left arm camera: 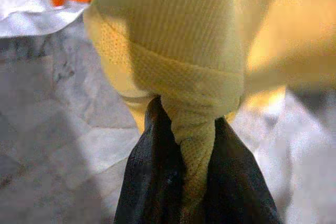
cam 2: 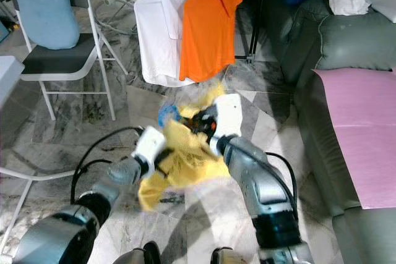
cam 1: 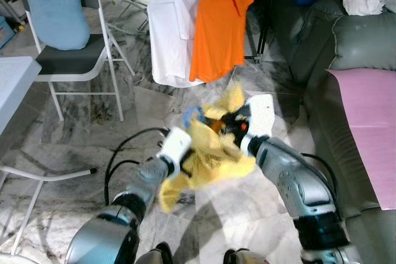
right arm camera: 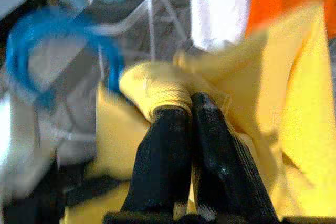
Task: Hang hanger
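Observation:
A yellow shirt (cam 1: 207,153) hangs bunched between both arms over the marble floor. Its blue hanger (right arm camera: 31,51) pokes out at the top of the cloth, also seen as the blue hook (cam 1: 190,115). My left gripper (left arm camera: 194,145) is shut on a rolled fold of the yellow shirt (left arm camera: 184,51). My right gripper (right arm camera: 191,111) is shut on another fold of the yellow shirt (right arm camera: 262,93), close to the hanger. Ahead hang a white shirt (cam 1: 170,29) and an orange shirt (cam 1: 223,23) on a rack.
A folding chair (cam 1: 74,60) with a blue cushion (cam 1: 52,4) stands at the left. A grey sofa (cam 1: 346,47) with a pink cover (cam 1: 371,128) runs along the right. A rack leg (cam 1: 265,23) stands behind the orange shirt. A white table corner (cam 1: 12,85) is at far left.

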Available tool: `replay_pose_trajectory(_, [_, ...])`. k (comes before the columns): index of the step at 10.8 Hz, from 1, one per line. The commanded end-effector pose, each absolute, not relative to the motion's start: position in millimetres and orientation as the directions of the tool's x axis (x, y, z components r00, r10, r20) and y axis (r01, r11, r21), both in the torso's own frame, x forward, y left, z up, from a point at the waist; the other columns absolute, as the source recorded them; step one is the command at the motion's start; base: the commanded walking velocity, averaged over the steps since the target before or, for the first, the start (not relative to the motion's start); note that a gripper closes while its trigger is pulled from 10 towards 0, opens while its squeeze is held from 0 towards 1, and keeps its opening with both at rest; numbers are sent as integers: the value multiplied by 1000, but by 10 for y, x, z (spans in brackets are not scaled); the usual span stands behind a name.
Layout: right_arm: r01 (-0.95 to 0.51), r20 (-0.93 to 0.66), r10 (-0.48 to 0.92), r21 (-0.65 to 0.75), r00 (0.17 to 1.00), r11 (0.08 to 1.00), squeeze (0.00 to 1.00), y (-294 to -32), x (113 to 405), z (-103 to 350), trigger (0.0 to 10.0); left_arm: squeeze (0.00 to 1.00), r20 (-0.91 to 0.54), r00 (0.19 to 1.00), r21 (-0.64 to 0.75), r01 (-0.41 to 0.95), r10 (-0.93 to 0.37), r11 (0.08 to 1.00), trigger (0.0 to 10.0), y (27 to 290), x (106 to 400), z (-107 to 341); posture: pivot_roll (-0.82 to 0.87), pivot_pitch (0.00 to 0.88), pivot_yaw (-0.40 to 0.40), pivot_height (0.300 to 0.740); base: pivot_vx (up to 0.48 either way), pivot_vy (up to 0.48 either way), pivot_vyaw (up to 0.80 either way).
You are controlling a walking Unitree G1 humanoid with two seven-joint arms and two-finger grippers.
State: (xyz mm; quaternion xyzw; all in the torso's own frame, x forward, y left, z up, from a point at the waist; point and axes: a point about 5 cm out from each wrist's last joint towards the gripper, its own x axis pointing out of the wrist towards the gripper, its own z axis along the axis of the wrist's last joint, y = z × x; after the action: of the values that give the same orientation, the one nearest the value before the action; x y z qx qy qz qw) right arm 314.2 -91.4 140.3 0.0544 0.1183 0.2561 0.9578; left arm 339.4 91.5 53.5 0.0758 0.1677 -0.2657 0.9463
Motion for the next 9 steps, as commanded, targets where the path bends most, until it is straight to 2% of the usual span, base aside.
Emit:
replay_pose_trajectory(1, [-565,-205,589,168,782,808,0,-768,3043,1376,0,0,-294,841,11,478,-454,878,10000,906,3499,687,-241,182,59,740,0,0,0])
replay_pose_trajectory(3, [-644,-258,658,148,707,750,0,-673,2945,1249,0,0,-227,867,-47,446,-444,894,10000,858,3601,862,-234,175,57,740,0,0,0])
replay_pose_trajectory(7, [-693,-354,679,108,643,713,0,-738,2786,1007,0,0,-169,893,-96,407,-418,908,10000,856,3704,1037,-250,172,50,740,0,0,0])
replay_pose_trajectory(8, [-692,-375,668,88,643,716,0,-770,2771,959,7451,0,-170,893,-97,407,-418,908,10000,857,3705,1037,-253,171,48,740,0,0,0])
replay_pose_trajectory(9, [-668,-394,626,41,673,743,0,-854,2792,915,10000,0,-164,889,-88,420,-429,903,10000,858,3705,1044,-258,171,43,740,0,0,0])
